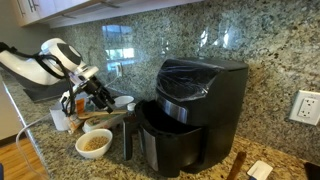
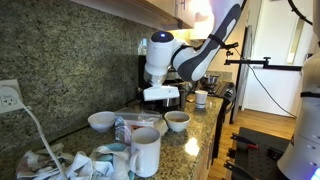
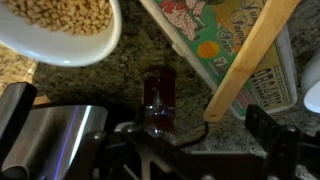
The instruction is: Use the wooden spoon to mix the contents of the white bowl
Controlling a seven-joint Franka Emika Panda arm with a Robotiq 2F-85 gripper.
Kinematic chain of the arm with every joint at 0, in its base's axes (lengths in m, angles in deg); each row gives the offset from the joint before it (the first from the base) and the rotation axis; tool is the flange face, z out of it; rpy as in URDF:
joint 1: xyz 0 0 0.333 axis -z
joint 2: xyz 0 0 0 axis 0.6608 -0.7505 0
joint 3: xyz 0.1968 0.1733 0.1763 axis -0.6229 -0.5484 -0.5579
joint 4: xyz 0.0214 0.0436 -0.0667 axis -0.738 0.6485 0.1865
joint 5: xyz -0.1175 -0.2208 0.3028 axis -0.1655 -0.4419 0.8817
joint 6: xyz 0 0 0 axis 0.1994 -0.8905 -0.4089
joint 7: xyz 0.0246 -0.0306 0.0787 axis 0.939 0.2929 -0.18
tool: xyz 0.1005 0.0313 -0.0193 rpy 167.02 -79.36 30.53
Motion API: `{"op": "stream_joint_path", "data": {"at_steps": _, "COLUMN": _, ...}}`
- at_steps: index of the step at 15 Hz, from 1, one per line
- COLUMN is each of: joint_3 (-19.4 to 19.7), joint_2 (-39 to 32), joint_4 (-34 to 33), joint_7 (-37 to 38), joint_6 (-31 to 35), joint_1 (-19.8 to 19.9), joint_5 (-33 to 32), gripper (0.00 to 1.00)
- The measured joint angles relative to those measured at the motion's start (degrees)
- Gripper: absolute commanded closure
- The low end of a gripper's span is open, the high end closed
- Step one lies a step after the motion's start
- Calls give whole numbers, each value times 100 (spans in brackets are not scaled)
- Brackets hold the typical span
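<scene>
The white bowl (image 1: pixel 94 143) (image 2: pixel 177 121) stands on the granite counter, and its tan grainy contents (image 3: pixel 65 12) fill the top left of the wrist view. The wooden spoon (image 3: pixel 250 55) shows only its straight handle. It slants down from the top right across a printed packet, and its head is out of view. My gripper (image 3: pixel 198 125) (image 1: pixel 100 95) (image 2: pixel 160 95) hangs over the counter beside the bowl. It is open, and the handle's end lies below the fingers, touching neither. The right finger (image 3: pixel 265 125) stands well clear of the wood.
A black air fryer (image 1: pixel 195 110) with its drawer pulled out stands close to the bowl. A colourful packet (image 3: pixel 215 40) lies under the spoon, next to a small dark red object (image 3: pixel 157 95). A tall white cup (image 2: pixel 145 152), a second white bowl (image 2: pixel 101 121) and clutter crowd the counter.
</scene>
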Motion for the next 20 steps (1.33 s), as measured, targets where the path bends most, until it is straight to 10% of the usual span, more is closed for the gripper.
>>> {"op": "stream_joint_path", "data": {"at_steps": 12, "joint_3": -162, "joint_2": 735, "joint_4": -298, "joint_7": -5714, "joint_6": -571, "joint_1": 554, "joint_5": 4703, "gripper": 0}}
{"op": "stream_joint_path", "data": {"at_steps": 20, "joint_3": 191, "joint_2": 1571, "joint_4": -761, "joint_7": -7219, "joint_6": -2870, "joint_1": 434, "joint_5": 5153, "gripper": 0}}
